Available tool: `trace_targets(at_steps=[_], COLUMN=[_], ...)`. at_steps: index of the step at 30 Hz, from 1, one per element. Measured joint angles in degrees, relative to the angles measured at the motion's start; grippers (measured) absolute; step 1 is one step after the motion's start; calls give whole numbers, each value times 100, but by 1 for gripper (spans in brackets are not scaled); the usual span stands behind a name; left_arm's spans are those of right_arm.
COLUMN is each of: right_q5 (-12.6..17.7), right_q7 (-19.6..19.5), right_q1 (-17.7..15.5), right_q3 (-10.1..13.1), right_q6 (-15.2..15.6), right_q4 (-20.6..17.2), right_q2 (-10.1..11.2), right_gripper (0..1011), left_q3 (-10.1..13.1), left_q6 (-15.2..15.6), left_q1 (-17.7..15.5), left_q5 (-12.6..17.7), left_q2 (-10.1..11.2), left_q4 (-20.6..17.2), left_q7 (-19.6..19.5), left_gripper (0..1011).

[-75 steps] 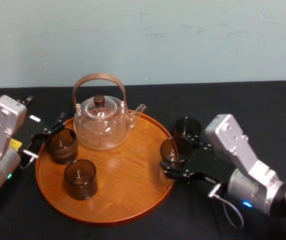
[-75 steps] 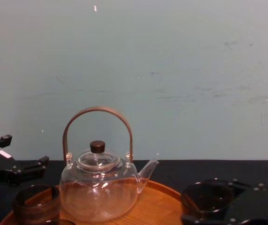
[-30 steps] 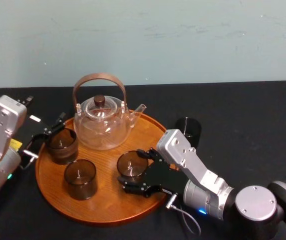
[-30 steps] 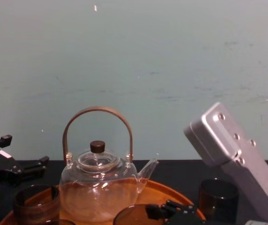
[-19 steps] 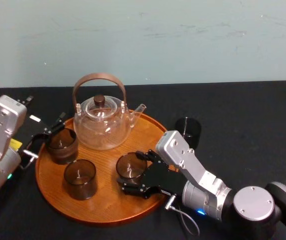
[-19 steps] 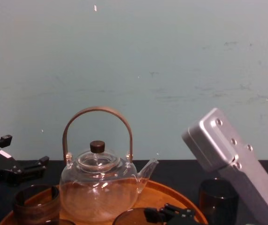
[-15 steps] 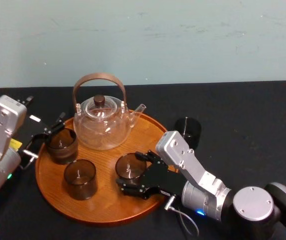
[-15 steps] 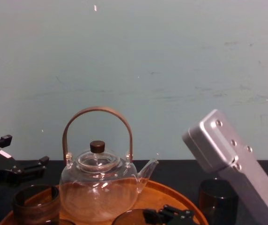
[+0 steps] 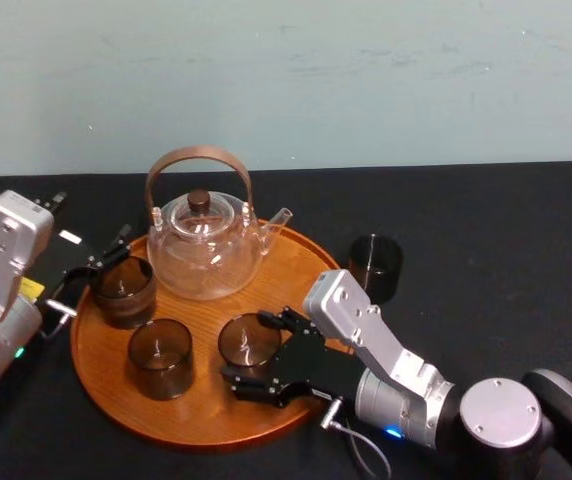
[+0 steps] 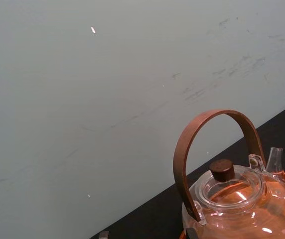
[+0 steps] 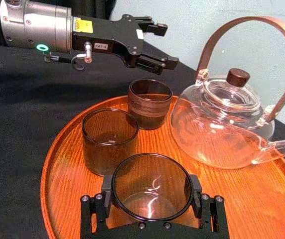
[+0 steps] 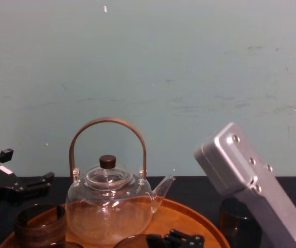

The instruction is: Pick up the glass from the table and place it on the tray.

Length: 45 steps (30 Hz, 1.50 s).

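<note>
Right arm reaches leftward over tray (image 9: 291, 268), forearm low. Right gripper (image 9: 256, 358) jaws clasp glass (image 9: 244, 338) just 4 o'clock of tray centre. Left gripper (image 11: 165, 45) parked at 9 o'clock rim, jaws wide.

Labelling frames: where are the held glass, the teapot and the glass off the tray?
held glass (image 11: 151, 195): right wrist view, inner base
teapot (image 9: 198, 199): head view, lid knob
glass off the tray (image 9: 375, 270): head view, side wall
</note>
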Motion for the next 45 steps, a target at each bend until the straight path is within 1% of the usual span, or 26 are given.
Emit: trace_targets(at_steps=[11,17,23,25,28,29,40,45], right_q5=[63,56,55,55,55,55,80,99], right_q7=[25,47,47,47,46,46,45,16], right_q1=[29,31,30,29,28,28,22,-35], right_q3=[-39,-81,-77,-74,-72,-71,-55,1], right_q6=[-38,-114,-114,-112,-109,-107,-115,-214], right_q4=[98,116,117,116,116,116,109,-37], right_q2=[-16,3,2,2,1,1,8,79], right_gripper=[918,918,918,928,997,1002,1002,1002], left_q3=[0,0,0,0,0,0,0,0], left_q6=[0,0,0,0,0,0,0,0], left_q1=[0,0,0,0,0,0,0,0], left_q5=[0,0,0,0,0,0,0,0], left_q2=[0,0,0,0,0,0,0,0], left_q4=[0,0,0,0,0,0,0,0], left_q7=[0,0,0,0,0,0,0,0], left_gripper=[1001,1001,1001,1001,1001,1001,1001,1002])
